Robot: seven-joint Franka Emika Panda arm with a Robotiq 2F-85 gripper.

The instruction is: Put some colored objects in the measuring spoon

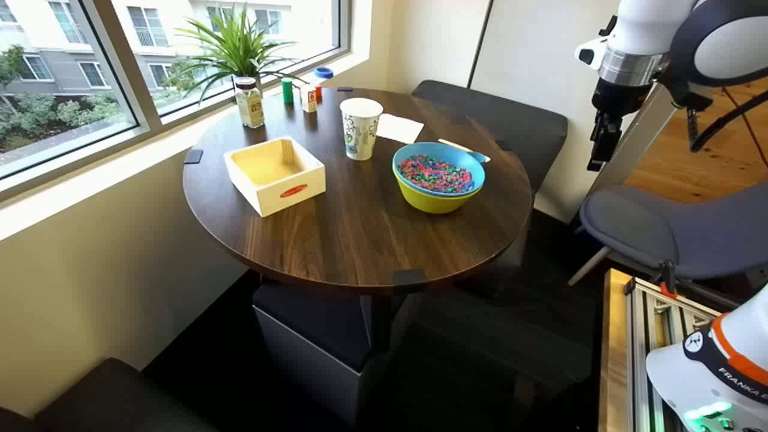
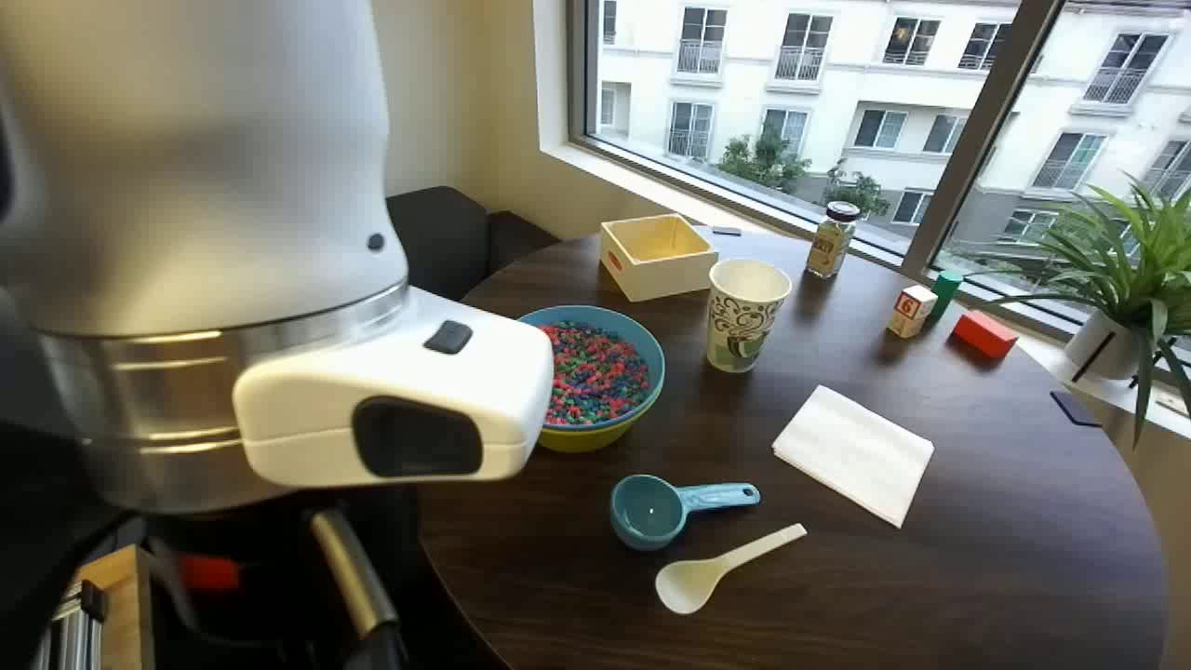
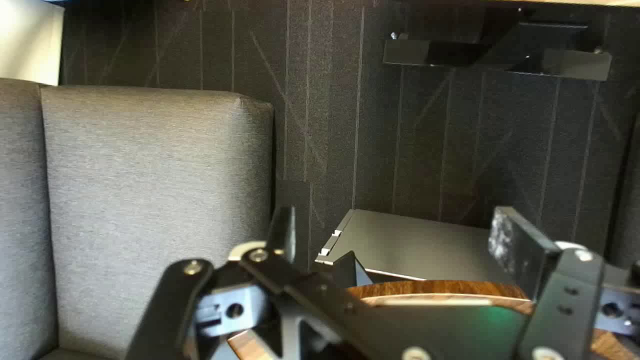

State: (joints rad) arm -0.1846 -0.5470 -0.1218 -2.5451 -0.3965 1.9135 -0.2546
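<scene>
The colored objects (image 1: 435,174) are a heap of tiny red, blue, green and purple pieces in a blue bowl (image 1: 479,170), nested in a yellow-green bowl (image 1: 437,204). The heap also shows in an exterior view (image 2: 595,377), partly hidden by my arm. The measuring spoon (image 2: 647,514) is a blue scoop with a short handle, lying apart from the bowls. In an exterior view only a bit of the measuring spoon (image 1: 478,157) shows behind the bowl. My gripper (image 1: 596,161) hangs high beyond the table edge. In the wrist view my gripper (image 3: 395,232) has its fingers wide apart, empty.
A cream spoon (image 2: 693,582) lies beside the measuring spoon. A paper cup (image 2: 744,316), a wooden box (image 2: 656,270), a white napkin (image 2: 856,454), a glass jar (image 2: 832,242), small blocks (image 2: 910,312) and a potted plant (image 2: 1130,298) stand farther back. A grey seat (image 3: 160,200) shows below.
</scene>
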